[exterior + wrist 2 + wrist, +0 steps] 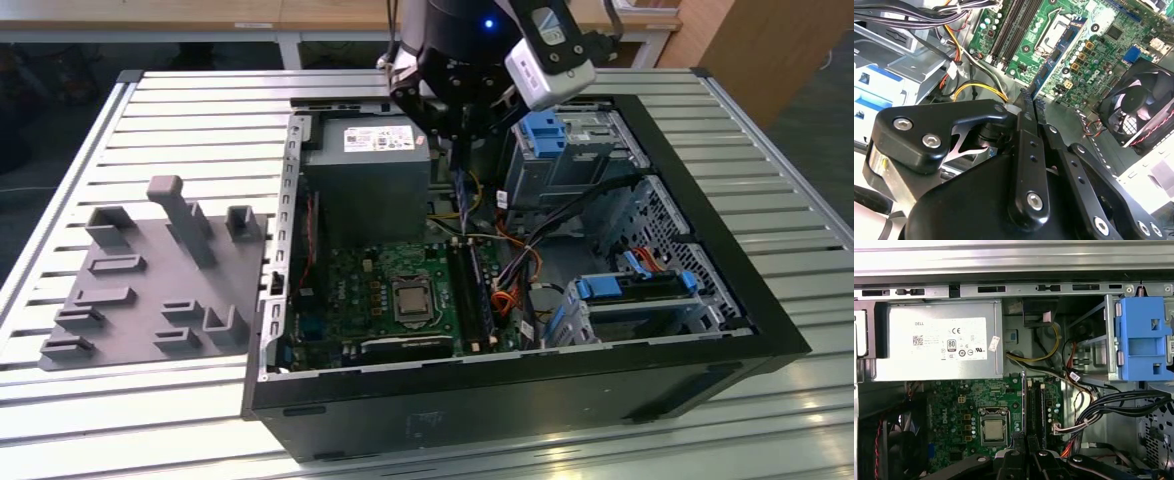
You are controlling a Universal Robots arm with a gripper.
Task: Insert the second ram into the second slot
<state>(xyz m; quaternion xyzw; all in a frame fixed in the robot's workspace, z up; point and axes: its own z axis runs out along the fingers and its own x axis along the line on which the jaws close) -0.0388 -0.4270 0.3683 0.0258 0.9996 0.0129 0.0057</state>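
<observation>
The second ram (1051, 67) — a thin blue board, judged light, stiff and fragile — is held edge-on just above the memory slots (470, 290) and is not yet seated in them. It is gripped along one edge by the gripper (1026, 105), whose fingers are clenched on it. It is judged best held by its bare edges — never by the chips or contacts.

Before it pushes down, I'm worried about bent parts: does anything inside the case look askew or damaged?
Nothing stands out. The fingers hold the second ram in line with the memory slots, not yet seated. Cables lie loose beside the slots, none visibly across them.
</observation>
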